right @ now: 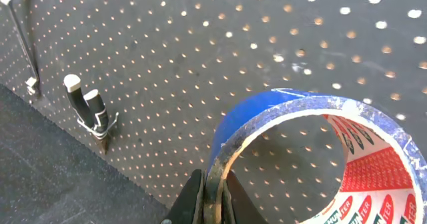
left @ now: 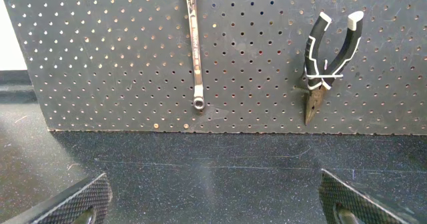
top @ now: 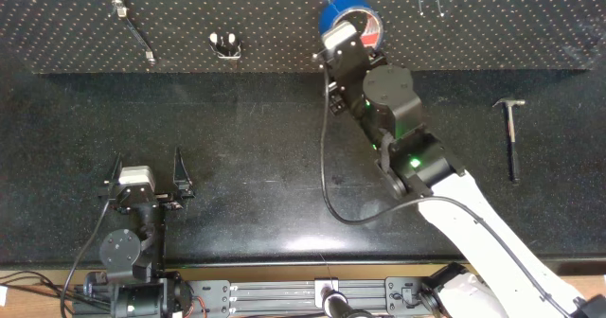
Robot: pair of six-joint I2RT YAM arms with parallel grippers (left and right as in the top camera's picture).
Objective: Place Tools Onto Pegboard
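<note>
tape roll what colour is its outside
Blue tape roll, red-and-white print inside; best in the right wrist view.

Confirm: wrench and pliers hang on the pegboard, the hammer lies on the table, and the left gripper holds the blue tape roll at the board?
Not quite. The right gripper holds the blue tape roll at the pegboard, as the right wrist view shows; the left gripper is open and empty. The wrench, pliers and hammer are as you said.

Black textured worktop [top: 246,157]; dark pegboard [left: 10,44] at far edge.
</note>
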